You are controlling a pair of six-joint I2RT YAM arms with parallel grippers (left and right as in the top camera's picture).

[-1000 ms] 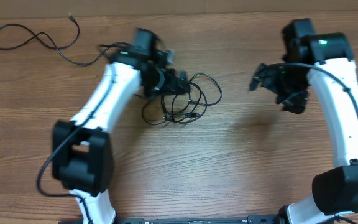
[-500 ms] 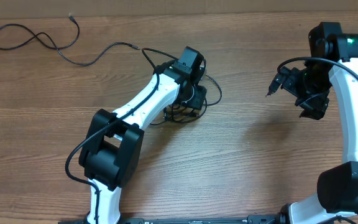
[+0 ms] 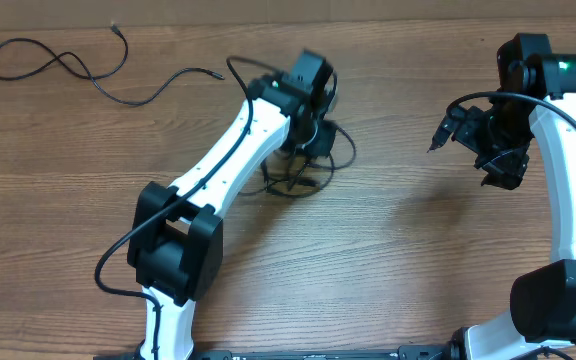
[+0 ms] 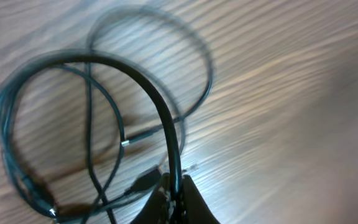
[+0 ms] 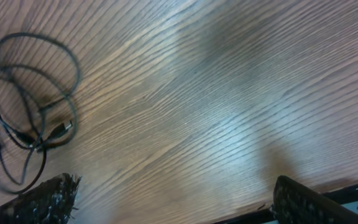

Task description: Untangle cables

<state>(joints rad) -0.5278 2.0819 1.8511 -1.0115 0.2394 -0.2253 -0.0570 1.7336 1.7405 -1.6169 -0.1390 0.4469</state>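
Observation:
A tangle of thin black cables (image 3: 296,180) lies at mid table, partly hidden under my left arm. My left gripper (image 3: 309,138) stands over its upper part. In the left wrist view that gripper (image 4: 177,182) is shut on one thicker cable strand (image 4: 160,106) that arches up out of the loops, and a small plug (image 4: 143,182) lies just beside the jaws. Another cable (image 3: 53,66) lies apart at the far left. Off to the right my right gripper (image 3: 465,148) hangs open and holds nothing. Its wrist view shows the tangle (image 5: 30,106) far to the left of its fingertips (image 5: 51,198).
The table is bare wood (image 3: 408,250). The separate cable's tail (image 3: 193,73) runs toward the left arm's wrist. The arm bases (image 3: 168,265) stand along the front edge.
My left arm swung right over the tangle and its jaws closed on a strand. The right arm drew back a little to the right, still open.

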